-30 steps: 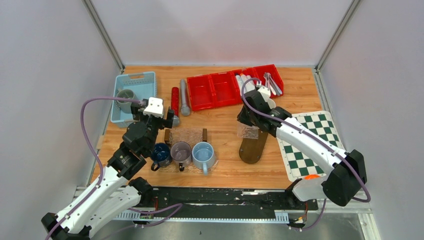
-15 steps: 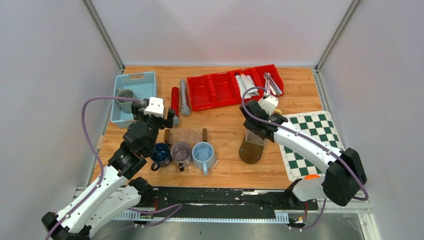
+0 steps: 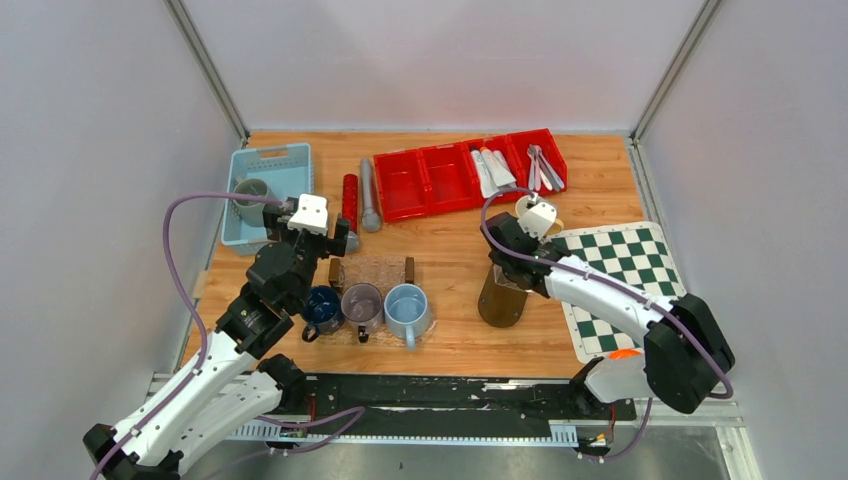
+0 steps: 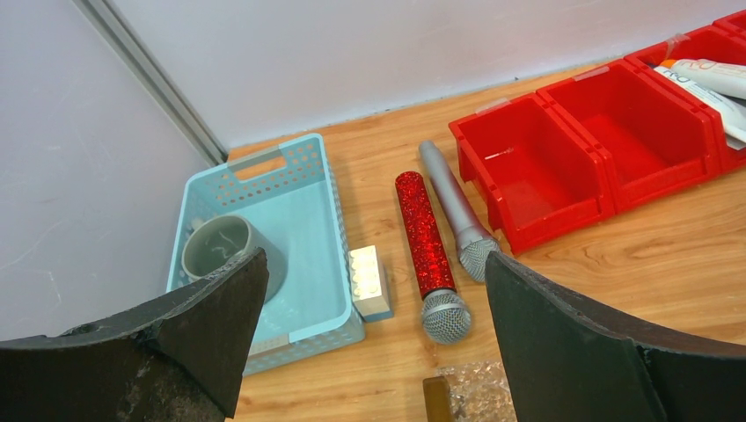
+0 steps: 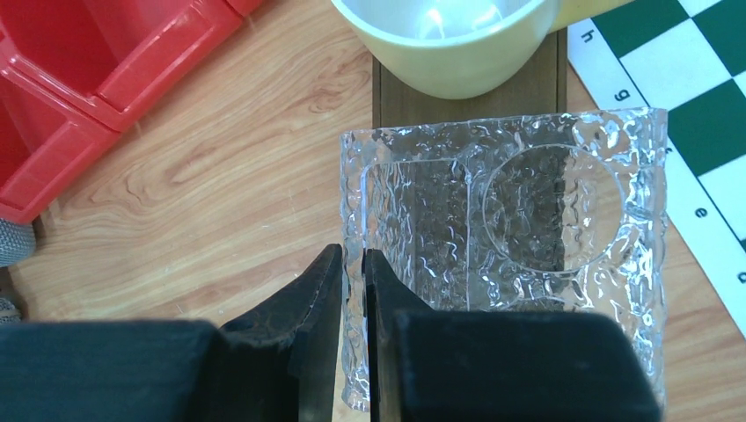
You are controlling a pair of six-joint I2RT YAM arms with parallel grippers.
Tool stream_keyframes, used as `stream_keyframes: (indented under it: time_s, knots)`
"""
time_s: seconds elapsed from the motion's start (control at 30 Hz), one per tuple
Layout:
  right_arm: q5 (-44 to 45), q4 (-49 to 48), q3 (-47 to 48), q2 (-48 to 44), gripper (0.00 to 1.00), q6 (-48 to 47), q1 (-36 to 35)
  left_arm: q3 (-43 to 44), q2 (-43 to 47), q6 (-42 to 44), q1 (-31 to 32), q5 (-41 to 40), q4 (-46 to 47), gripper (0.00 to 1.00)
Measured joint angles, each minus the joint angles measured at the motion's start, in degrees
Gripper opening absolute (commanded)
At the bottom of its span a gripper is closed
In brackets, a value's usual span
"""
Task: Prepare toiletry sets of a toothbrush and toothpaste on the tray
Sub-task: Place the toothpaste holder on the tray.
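Toothpaste [image 3: 492,166]: several tubes lie in the third compartment of the red bins [image 3: 400,190], upper centre of the top view. Toothbrush [image 3: 541,165] stock is in the compartment at the right end of the same row. None has left the bins, so no set is made up yet.

Clear textured tray [image 5: 501,220]: one rectangular pocket and two round recesses, the second partly hidden by the fingers, with nothing seen in them. It sits over the upper end of the dark wooden board [image 3: 497,305], just below a pale mug [image 5: 449,44]. I cannot tell whether it rests on the board or hangs just above it. I take this to be the tray of the task.

Right pincer [image 5: 354,264]: nearly closed, pinching the tray's left wall between its fingers.

Left pincer [image 4: 374,264]: spread fully, holding nothing, hovering left of centre over the desk [image 3: 450,235].

Judgement: only the placing of the tray is under way. Release, then every brush and tube pick, remains.

Against the earlier frames: the right arm reached higher in the view, with the tray over bare desk at the board's upper left. It has since drawn back and the tray is over the board. The tubes, partly hidden by that arm then, now show. The left arm is unchanged.
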State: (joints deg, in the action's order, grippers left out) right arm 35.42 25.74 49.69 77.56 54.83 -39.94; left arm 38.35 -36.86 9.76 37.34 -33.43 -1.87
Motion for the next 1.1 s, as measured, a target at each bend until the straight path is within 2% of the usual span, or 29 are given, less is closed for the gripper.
stream_keyframes:
  time_s: [0.53, 1.1]
  knots:
    - [0.0, -12.1, -6.4, -2.7, 0.00, -2.0, 1.5, 0.0, 0.0, 0.0, 0.0, 0.0, 0.0, 1.00]
    - [-1.6, -17.2, -8.2, -3.4, 0.03, -2.4, 3.2, 0.0, 0.0, 0.0, 0.0, 0.0, 0.0, 1.00]
